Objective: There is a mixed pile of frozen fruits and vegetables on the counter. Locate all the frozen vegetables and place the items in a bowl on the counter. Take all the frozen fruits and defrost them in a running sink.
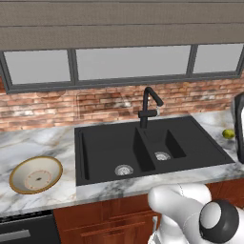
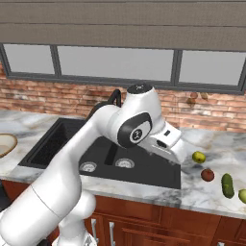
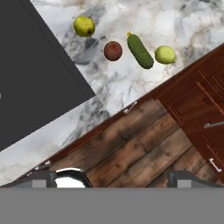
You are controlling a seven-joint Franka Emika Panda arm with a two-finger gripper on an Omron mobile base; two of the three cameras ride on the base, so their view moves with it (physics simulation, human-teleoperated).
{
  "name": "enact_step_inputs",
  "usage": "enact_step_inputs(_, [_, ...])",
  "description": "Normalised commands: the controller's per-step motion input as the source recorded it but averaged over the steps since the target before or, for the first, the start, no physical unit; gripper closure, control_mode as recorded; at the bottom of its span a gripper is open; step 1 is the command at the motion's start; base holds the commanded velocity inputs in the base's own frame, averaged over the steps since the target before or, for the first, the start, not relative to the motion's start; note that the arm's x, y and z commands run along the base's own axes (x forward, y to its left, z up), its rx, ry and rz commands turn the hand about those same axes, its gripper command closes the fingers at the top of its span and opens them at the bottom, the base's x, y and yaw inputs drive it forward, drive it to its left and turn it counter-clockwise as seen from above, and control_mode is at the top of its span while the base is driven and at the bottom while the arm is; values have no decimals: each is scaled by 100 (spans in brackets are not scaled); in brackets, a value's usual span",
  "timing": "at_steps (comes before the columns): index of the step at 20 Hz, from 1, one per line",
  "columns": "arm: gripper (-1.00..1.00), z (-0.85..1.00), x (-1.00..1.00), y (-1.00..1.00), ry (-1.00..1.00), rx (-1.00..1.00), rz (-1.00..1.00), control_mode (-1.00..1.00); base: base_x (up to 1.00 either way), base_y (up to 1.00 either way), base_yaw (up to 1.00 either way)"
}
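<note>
Arm bent over the sink's [image 2: 129,166] right edge; gripper [image 3: 118,179] spread, holding nothing (wrist angled down). The pile, cucumber [image 3: 140,51], dark red ball [image 3: 113,50] and two yellow-green balls [image 3: 84,26], lies on the counter [image 3: 131,83] right of the sink. Bowl [image 1: 35,174] far left.

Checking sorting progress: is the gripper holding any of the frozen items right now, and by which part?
Nothing is held. The gripper is open, and the cucumber, dark red ball and two yellow-green balls lie on the counter.
</note>
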Motion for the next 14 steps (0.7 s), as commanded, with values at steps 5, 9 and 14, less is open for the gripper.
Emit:
enact_step_inputs(5, [-100, -39, 0, -51, 14, 0, 0, -100, 0, 0, 0])
enact_step_inputs(9, [-100, -32, 0, -44, 10, 0, 0, -100, 0, 0, 0])
enact_step_inputs(14, [-100, -33, 0, -57, 3, 0, 5, -100, 0, 0, 0])
